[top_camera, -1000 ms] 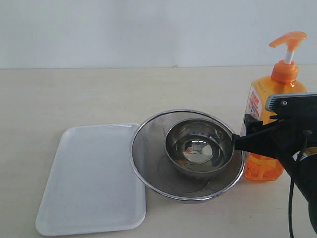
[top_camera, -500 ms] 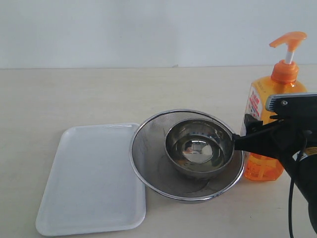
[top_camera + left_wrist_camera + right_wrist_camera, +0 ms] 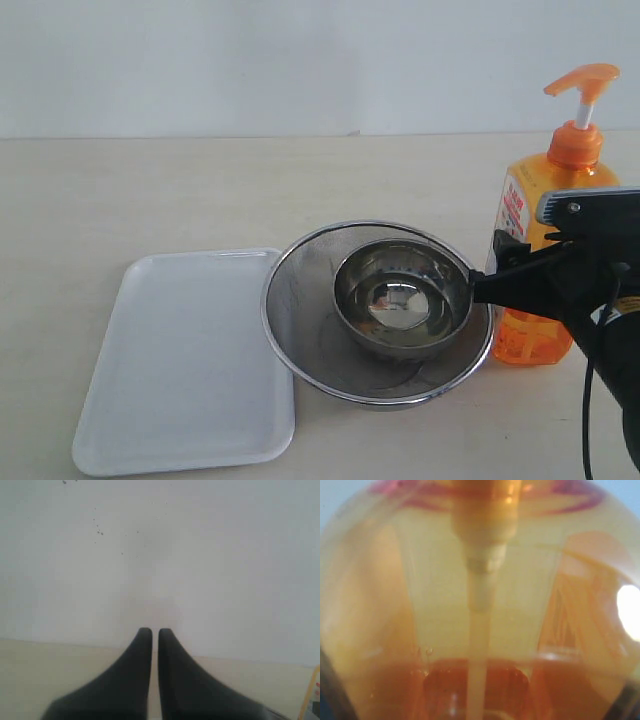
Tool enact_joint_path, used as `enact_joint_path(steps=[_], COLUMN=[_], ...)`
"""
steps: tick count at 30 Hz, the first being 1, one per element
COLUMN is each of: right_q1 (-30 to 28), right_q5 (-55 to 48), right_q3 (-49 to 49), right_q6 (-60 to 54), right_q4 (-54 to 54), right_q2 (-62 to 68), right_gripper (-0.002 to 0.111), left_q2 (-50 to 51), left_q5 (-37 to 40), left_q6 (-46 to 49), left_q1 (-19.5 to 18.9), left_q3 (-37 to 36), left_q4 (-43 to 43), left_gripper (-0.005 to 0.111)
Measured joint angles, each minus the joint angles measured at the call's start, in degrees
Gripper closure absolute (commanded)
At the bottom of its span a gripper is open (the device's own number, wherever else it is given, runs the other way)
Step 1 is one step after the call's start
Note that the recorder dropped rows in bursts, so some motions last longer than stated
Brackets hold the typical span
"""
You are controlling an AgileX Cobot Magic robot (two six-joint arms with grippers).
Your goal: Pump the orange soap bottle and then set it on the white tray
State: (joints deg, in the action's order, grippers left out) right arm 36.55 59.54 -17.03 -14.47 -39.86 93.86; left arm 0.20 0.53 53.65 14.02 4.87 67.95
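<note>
Only the exterior view shows us the beige counter (image 3: 150, 190) whole, with the flat white plastic tray (image 3: 180, 360) lying just beside the round steel mesh strainer (image 3: 300, 300), which holds a steel bowl (image 3: 400, 300). The tall orange soap bottle (image 3: 535, 340) stands right of them, off the tray, and we cannot read its red-and-white label (image 3: 515, 210). The right wrist view shows its dip tube (image 3: 479, 605) in orange liquid. The black right gripper (image 3: 500, 280) clasps its body. The left gripper (image 3: 155, 630) is pinched together and holds nothing.
</note>
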Motion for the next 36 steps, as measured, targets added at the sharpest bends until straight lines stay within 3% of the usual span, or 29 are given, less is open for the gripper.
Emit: enact_joint_path(steps=[9,14,23,30,36], right_q1=[0.0,0.0,0.0,0.0,0.0], right_q5=[0.0,0.0,0.0,0.0,0.0], right_q3=[-0.1,-0.1,-0.1,-0.1,-0.1], right_q6=[0.0,0.0,0.0,0.0,0.0], right_q4=[0.0,0.0,0.0,0.0,0.0], right_q2=[0.0,0.0,0.0,0.0,0.0], right_gripper=[0.106,0.106,0.106,0.106,0.106], left_q2=[0.0,0.0,0.0,0.0,0.0], left_q5=[-1.3,-1.9,-1.4,6.9,12.3], left_q6=[1.1,0.0,-23.0,-44.9,-52.9], left_q1=[0.0,0.0,0.0,0.0,0.0], left_q3=[0.0,-1.3,-4.7,-4.7,-4.7], left_q4=[-0.7,-11.2,-37.1,-60.4,-68.0], left_gripper=[0.102,0.102,0.102,0.102,0.102])
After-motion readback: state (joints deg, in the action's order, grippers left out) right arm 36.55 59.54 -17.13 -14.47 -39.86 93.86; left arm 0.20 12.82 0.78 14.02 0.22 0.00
